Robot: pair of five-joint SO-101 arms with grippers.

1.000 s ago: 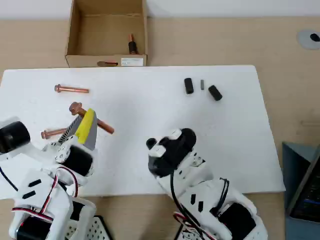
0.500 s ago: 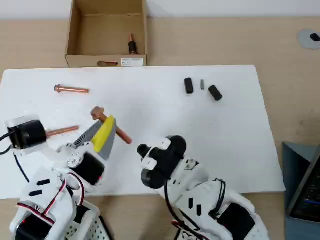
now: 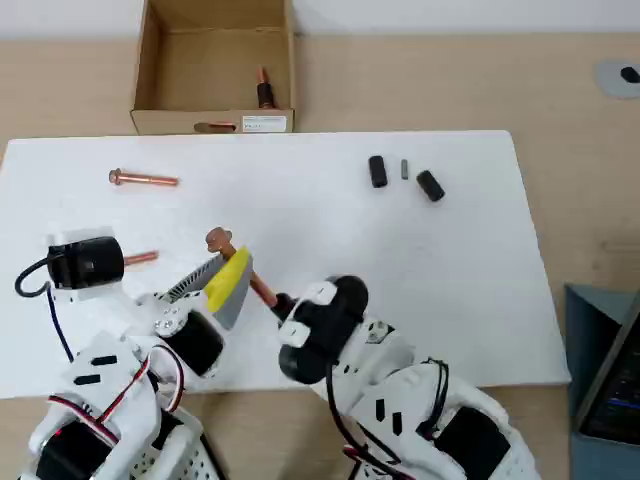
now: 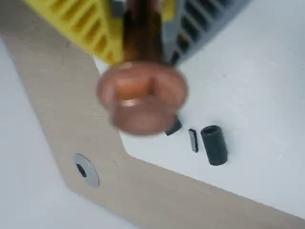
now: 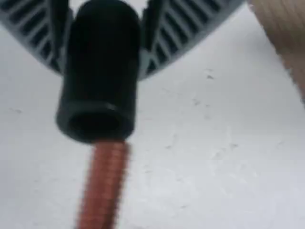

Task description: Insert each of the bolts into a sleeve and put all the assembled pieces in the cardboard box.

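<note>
Copper bolt [image 4: 141, 98] sits tilted in our left gripper [image 3: 228, 262], whose fingers clamp its shank. Our right gripper [image 5: 102, 33] has its fingers closed on a black sleeve [image 5: 97, 81]. The bolt's threaded tip sits at the sleeve's open mouth, though we cannot tell whether it has entered. A second bolt [image 3: 143, 179] lies on the white surface [image 3: 450, 290], well apart from two loose sleeves [image 3: 377, 171]. One assembled piece [image 3: 265, 90] lies in the cardboard box [image 3: 170, 122].

The left gripper [image 3: 232, 268], clamped on a copper bolt [image 3: 262, 288], has travelled rightward across the worktop [image 3: 450, 290]. The right gripper [image 3: 290, 306], holding a black sleeve [image 5: 100, 71], has shifted left. The bolt's threaded tip now reaches the sleeve's mouth.
</note>
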